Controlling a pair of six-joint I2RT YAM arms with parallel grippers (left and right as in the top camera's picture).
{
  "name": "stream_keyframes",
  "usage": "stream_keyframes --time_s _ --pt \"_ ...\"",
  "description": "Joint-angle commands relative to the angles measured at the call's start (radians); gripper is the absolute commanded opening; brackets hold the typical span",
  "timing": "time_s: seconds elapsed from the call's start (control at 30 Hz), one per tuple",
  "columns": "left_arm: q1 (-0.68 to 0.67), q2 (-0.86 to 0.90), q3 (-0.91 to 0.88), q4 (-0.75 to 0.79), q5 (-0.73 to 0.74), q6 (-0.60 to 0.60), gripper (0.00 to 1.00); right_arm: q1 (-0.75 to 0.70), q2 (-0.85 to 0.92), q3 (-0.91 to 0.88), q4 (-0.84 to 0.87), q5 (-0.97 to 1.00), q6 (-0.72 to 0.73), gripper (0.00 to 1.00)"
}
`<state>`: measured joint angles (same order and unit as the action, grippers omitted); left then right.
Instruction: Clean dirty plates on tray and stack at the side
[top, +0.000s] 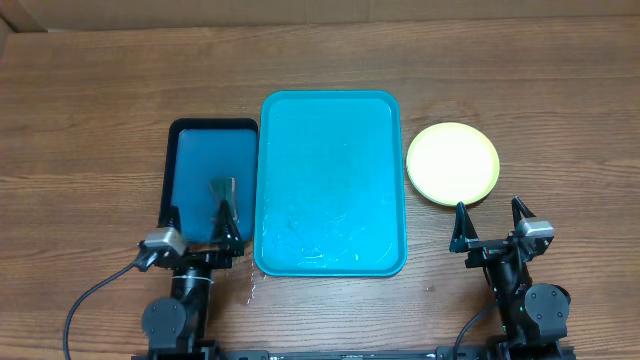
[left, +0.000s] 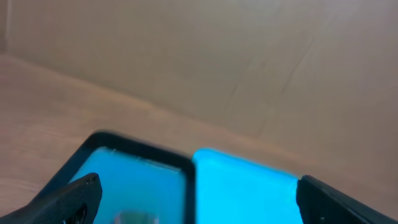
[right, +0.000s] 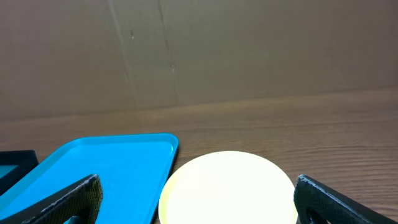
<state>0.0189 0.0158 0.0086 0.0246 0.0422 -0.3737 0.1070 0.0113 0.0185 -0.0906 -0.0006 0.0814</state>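
Lime-green round plastic plate (top: 452, 163) flat on brown wooden table (top: 100, 100), just right of large turquoise rectangular plastic tray (top: 330, 150); whether 1 plate or a stack, cannot tell. Smaller dark-blue black-rimmed tray (top: 195, 160) just left of turquoise one, small grey item (top: 222, 190) inside. Left gripper (top: 200, 218) spread wide over dark tray's near edge, holding nothing. Right gripper (top: 489, 208) likewise spread, just near of plate.

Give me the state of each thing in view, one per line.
turquoise tray: flat on table, no plates on it.
green plate: on table, right of the turquoise tray.
dark-blue tray: holds a small grey object.
left gripper: open, empty.
right gripper: open, empty.
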Motion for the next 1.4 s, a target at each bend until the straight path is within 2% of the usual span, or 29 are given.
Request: stream_keyframes --time_s 0.0,0.1,0.23,1.37 --pt "-0.009 -0.012 -0.004 -0.058 0.014 0.19 1.0 0.002 -0.008 -0.01 0.006 -0.002 -0.003 1.0" --pt "-0.009 -0.013 -0.004 -0.099 0.015 0.293 1.0 0.002 -0.008 -0.01 0.006 -0.002 -0.003 1.0" --pt "-0.009 -0.013 -0.004 -0.1 0.01 0.354 1.0 0.002 -0.008 -0.01 0.006 -0.002 -0.003 1.0" --pt "-0.006 -0.011 -0.004 -0.1 0.007 0.351 1.0 0.002 -0.008 -0.01 0.006 -0.002 -0.003 1.0"
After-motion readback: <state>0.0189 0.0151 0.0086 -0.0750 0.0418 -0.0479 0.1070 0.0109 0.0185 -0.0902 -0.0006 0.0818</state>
